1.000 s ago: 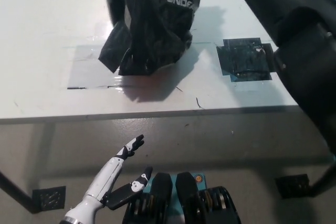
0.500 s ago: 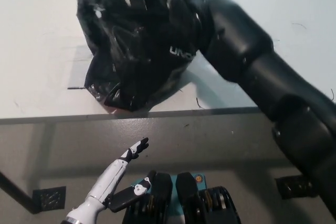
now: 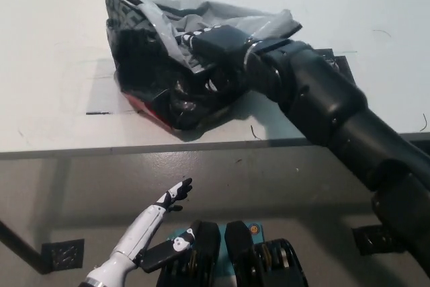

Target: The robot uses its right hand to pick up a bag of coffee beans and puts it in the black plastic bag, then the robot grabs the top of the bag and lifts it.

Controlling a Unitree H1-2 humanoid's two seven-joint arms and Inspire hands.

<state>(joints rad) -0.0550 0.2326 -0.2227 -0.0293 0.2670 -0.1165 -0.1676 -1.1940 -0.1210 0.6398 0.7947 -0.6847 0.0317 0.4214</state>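
Lets go of the crumpled top of the black bag (image 3: 151, 75) with the right hand (image 3: 215, 48), fingers open at the plastic. No longer holds it up in the air as a second ago: now lays it down on its side on the white table (image 3: 54, 45), close to the near edge, mouth open and grey inside showing. Shows a bit of red (image 3: 144, 105) at the low edge of the bag; most likely the coffee bag, tucked inside, though hard to tell for sure. Looks like the lift is done and the load is back on the table. Keeps the left hand (image 3: 168, 198) low in front of the table, fingers apart, holding nothing.
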